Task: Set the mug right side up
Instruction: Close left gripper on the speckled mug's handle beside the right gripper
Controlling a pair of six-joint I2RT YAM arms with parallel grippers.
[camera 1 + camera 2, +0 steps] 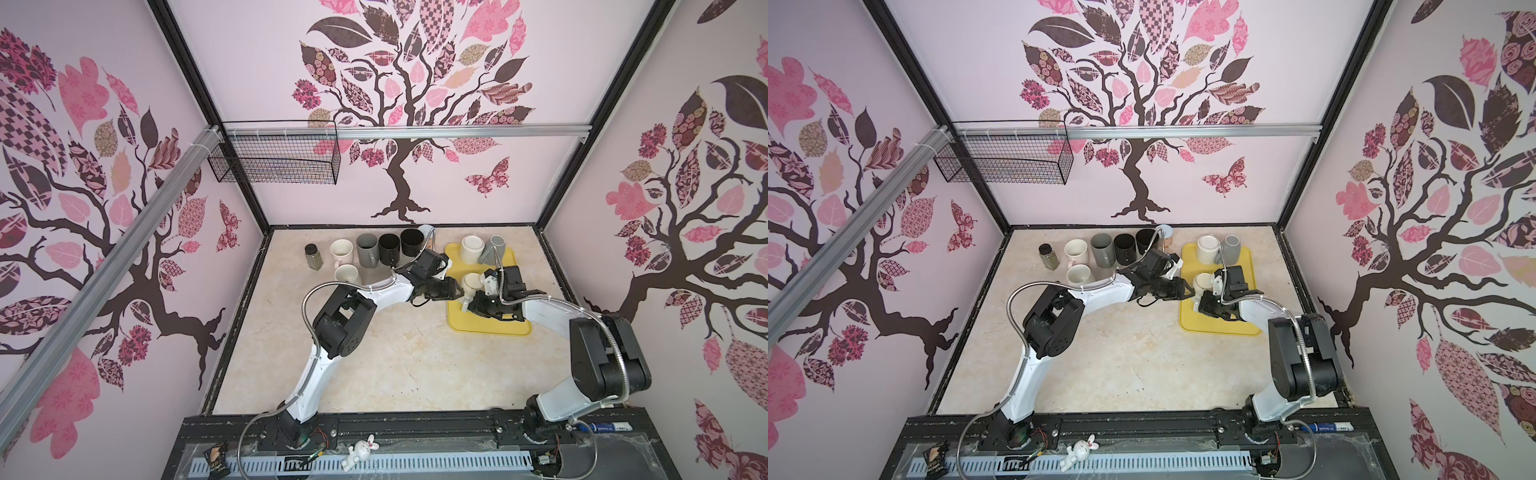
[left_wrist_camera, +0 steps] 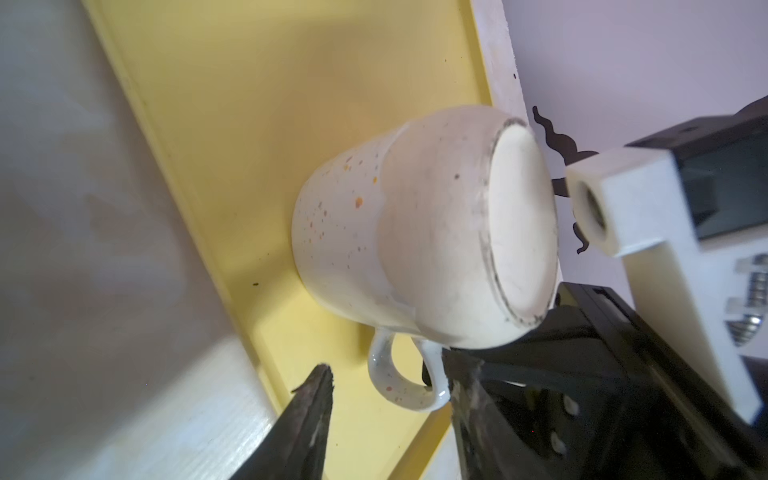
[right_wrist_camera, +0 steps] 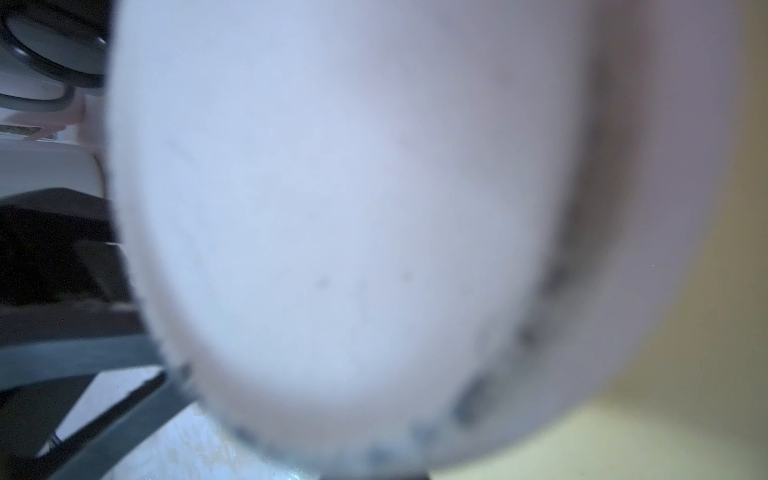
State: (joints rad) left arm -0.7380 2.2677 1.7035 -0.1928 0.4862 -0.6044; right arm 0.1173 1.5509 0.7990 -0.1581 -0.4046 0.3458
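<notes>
Looking down from overhead, find first the marbled table (image 1: 395, 365), filling the booth floor. Reaching over it from the near rail, note the left arm (image 1: 332, 324) and the right arm (image 1: 598, 357), both bent toward the far right quarter. Lying flat there, see a yellow tray (image 1: 486, 327). Left of the tray, along the back edge, count a cluster of mugs (image 1: 368, 251) in cream, grey and black, open ends up. On the tray's far end, pick out a white mug (image 1: 473, 248) and a grey mug (image 1: 494, 251), close together. Nearer the tray's middle, find the speckled mug (image 1: 471, 282) (image 2: 415, 232) (image 3: 353, 208): mouth down on the yellow surface, base up, sharp in the left wrist view, only a pale blur filling the right wrist view. Close against it from the left, see the left gripper (image 1: 460, 293) (image 2: 388, 368), half spread, fingers (image 2: 311, 415) standing either side of the handle (image 2: 409, 386), not closed on it. From the opposite side, see the right gripper (image 1: 468, 305), pressed fully shut, tips hidden low beside the mug; impossible to tell whether pinching anything. Smallest, note orange flecks near the mug's mouth.
</notes>
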